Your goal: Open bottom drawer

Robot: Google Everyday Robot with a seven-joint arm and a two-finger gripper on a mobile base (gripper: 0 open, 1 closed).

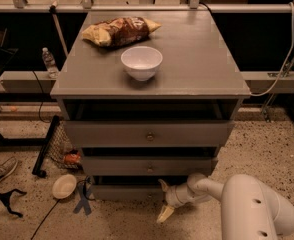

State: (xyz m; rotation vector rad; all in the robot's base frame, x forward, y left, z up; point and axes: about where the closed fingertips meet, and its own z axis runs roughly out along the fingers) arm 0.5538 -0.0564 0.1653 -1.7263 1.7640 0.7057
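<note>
The grey wooden cabinet [152, 79] has three drawers. The bottom drawer [124, 192] is the lowest, narrowest front, just above the floor. Its knob is visible to me. My gripper [163, 200] is at the right part of that front, reaching in from the lower right on a white arm [252, 209]. Its two pale fingers are spread apart, one fingertip [162, 184] at the drawer's upper edge and the other low near the floor. Nothing is held between them. The top drawer [149, 133] and middle drawer [149, 166] stand slightly forward.
A white bowl [141, 62] and a chip bag [119, 31] lie on the cabinet top. On the floor at the left are a small bowl [64, 186], a blue strap [83, 200], a black bar [46, 146] and a shoe [1, 170], and a bottle [49, 62] stands on the ledge behind them.
</note>
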